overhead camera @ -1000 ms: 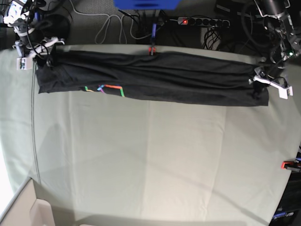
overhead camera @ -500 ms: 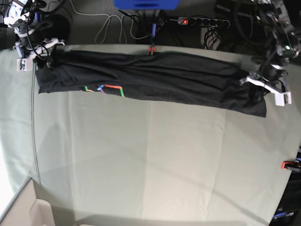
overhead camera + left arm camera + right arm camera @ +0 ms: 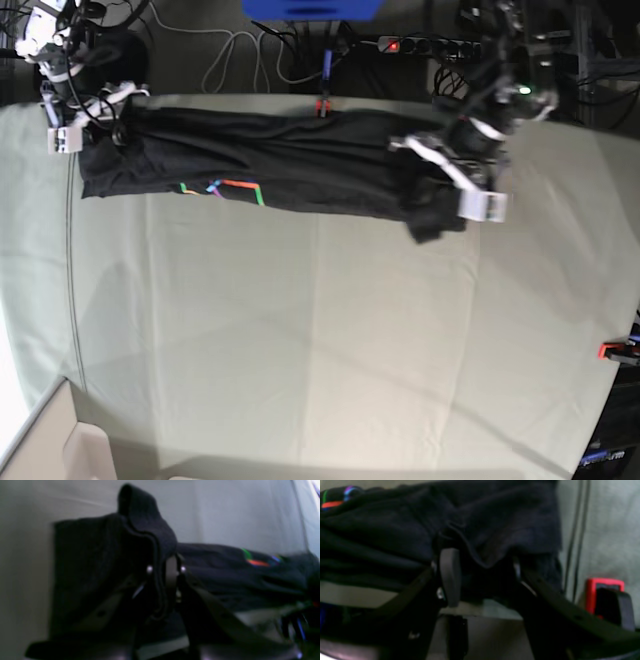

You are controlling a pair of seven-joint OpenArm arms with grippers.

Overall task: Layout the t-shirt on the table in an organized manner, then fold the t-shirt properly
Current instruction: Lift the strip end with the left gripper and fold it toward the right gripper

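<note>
The left end effector point(image 3: 450, 180) is clamped on a doubled fold of the t-shirt point(image 3: 290, 165); in the left wrist view the black cloth point(image 3: 140, 530) bunches up and spills over the top of its closed tips, so that end of the garment is lifted and gathered rather than lying flat. Out at the shirt's other end, the right end effector point(image 3: 85, 118) sits at the corner with its jaws parted; the right wrist view shows cloth point(image 3: 480, 542) sagging into the gap between the two fingers point(image 3: 450, 575), but I cannot tell whether it is pinched or merely draped there. Between the two, the t-shirt lies as a long narrow band along the far edge of the tabletop point(image 3: 320, 350), already doubled lengthwise, with a sliver of the rainbow print point(image 3: 235, 190) peeking out along its near edge toward the right arm's end. A red clamp point(image 3: 602, 590) sits just beside the shirt's corner at that end, and another red clamp point(image 3: 612, 350) marks the tabletop's edge well away from the shirt. By my reading, the laying out and the lengthwise fold are done, and the crosswise fold, bringing the held end over toward the print, is under way; what remains is setting it down squarely and smoothing the result.
</note>
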